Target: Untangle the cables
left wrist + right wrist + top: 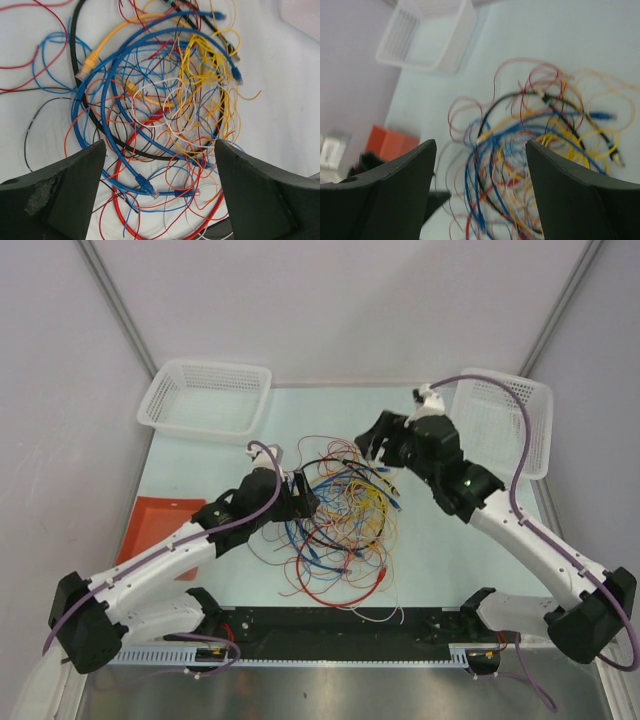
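On the middle of the pale table [450,540] lie the cables [345,520], one loose heap of thin red, blue, yellow, orange and black wires looping over and through each other, with stray red and orange loops spilling toward 6 o'clock. Seen from the left wrist, the cables [165,115] include a thicker blue cable [107,80] coiled round the heap and ending in small plug tips, a yellow cable [100,50] with a plug at its end, and a black cable [75,30] curving along the 9 o'clock side. The left gripper [305,498] sits at the heap's 9 o'clock edge; in its own camera the left gripper [160,145] has its fingers spread wide above the wires, grasping nothing. The right gripper [375,445] hangs over the heap's 1 o'clock side, and in its own blurred view the right gripper [481,145] is likewise released, nothing between its fingers, the cables [530,150] below it. One white mesh basket [205,395] stands at the table's 11 o'clock corner, a second white basket [500,420] at 2 o'clock. An orange tray [155,525] lies at the 9 o'clock edge.
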You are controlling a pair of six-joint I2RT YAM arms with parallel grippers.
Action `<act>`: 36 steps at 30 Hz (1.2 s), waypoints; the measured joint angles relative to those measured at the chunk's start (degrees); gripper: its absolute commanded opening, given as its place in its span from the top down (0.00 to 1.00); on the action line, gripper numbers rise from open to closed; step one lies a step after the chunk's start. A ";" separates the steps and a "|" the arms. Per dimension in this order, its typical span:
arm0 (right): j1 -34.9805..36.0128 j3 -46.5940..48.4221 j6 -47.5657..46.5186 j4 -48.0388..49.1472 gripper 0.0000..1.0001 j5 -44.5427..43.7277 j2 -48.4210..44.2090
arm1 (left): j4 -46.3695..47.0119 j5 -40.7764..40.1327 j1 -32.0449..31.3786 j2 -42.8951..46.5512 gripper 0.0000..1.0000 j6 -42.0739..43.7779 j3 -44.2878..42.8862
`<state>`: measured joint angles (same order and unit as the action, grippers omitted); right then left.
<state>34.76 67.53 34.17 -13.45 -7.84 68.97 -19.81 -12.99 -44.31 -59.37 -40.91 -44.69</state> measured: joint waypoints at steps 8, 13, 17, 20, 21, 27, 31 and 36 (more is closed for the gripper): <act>14.53 -17.44 0.35 -8.79 0.25 -4.50 -18.25 | 4.83 4.85 0.13 -8.81 0.10 -0.22 3.98; 19.17 -21.00 2.45 -12.52 0.25 -9.35 -29.18 | 8.48 6.49 -0.07 -17.73 0.08 -0.20 4.20; 20.50 -22.88 3.96 -15.06 0.25 -12.02 -32.68 | 9.94 7.06 -0.44 -26.23 0.11 0.02 0.85; 20.68 -23.54 4.42 -16.15 0.25 -12.72 -32.70 | 11.28 6.69 -0.85 -30.56 0.15 0.35 -2.99; 20.68 -23.65 4.61 -16.55 0.25 -12.85 -32.70 | 12.13 6.14 -1.33 -32.09 0.17 0.48 -4.11; 20.70 -23.69 4.61 -17.18 0.25 -12.98 -32.59 | 14.60 3.67 -2.67 -36.72 0.41 0.92 -7.17; 20.70 -23.71 4.61 -17.35 0.25 -13.09 -32.54 | 12.61 -0.46 -3.76 -38.88 0.38 1.55 -9.79; 20.70 -23.71 4.63 -17.94 0.25 -13.64 -32.52 | 10.08 -4.55 -4.61 -35.52 0.18 2.19 -7.02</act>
<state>55.46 43.81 38.81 -31.40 -21.47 36.45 -9.74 -17.54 -48.93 -94.89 -38.72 -51.70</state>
